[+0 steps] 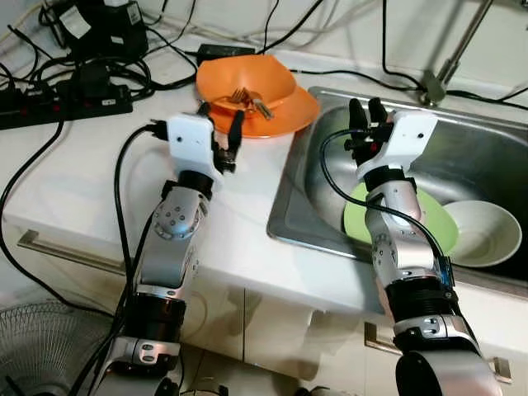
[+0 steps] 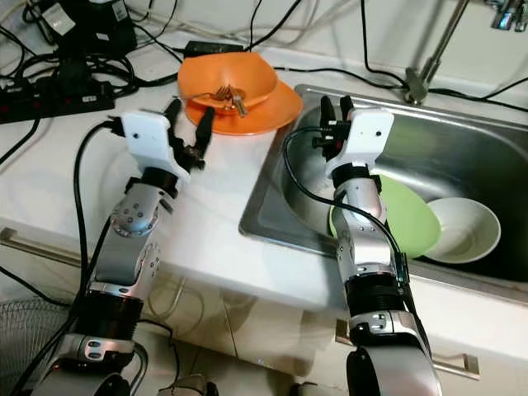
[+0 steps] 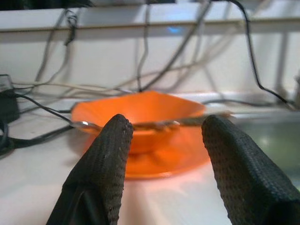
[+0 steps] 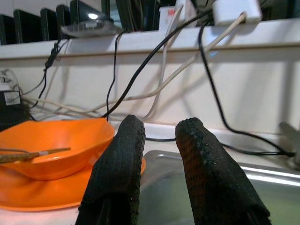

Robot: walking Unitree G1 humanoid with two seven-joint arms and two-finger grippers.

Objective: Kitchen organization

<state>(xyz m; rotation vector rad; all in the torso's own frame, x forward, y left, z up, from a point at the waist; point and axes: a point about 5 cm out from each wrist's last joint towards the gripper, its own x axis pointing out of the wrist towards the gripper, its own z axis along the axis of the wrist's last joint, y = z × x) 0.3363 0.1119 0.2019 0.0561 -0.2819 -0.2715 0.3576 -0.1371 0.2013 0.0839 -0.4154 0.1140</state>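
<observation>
We stand at a white kitchen countertop [image 1: 239, 239] with a stainless steel sink [image 1: 487, 157] set into it on our right and a white wall behind.

Nearest to us, inside the sink basin, a green plate [image 1: 441, 227] lies partly under our right forearm, and a white bowl [image 1: 487, 235] rests against its far right edge.

Our right gripper [image 1: 369, 111] is raised over the far left part of the sink, fingers pointing up and away. Its fingers stand slightly apart with a narrow gap and grasp nothing.

Our left gripper [image 1: 221, 125] hovers over the countertop just short of the orange dishes. Its fingers are spread wide and hold nothing.

Just beyond the left gripper, at the sink's left rear corner, an orange bowl [image 1: 245, 82] sits on an orange plate [image 1: 289, 115]. Metal cutlery [image 1: 247, 101] lies in the bowl; in the left wrist view a utensil handle [image 3: 154, 124] rests across the rim.

Farther back, a black power strip [image 1: 66, 103] and tangled black cables [image 1: 124, 49] occupy the left rear of the countertop. The faucet [image 1: 441, 74] rises behind the sink.
</observation>
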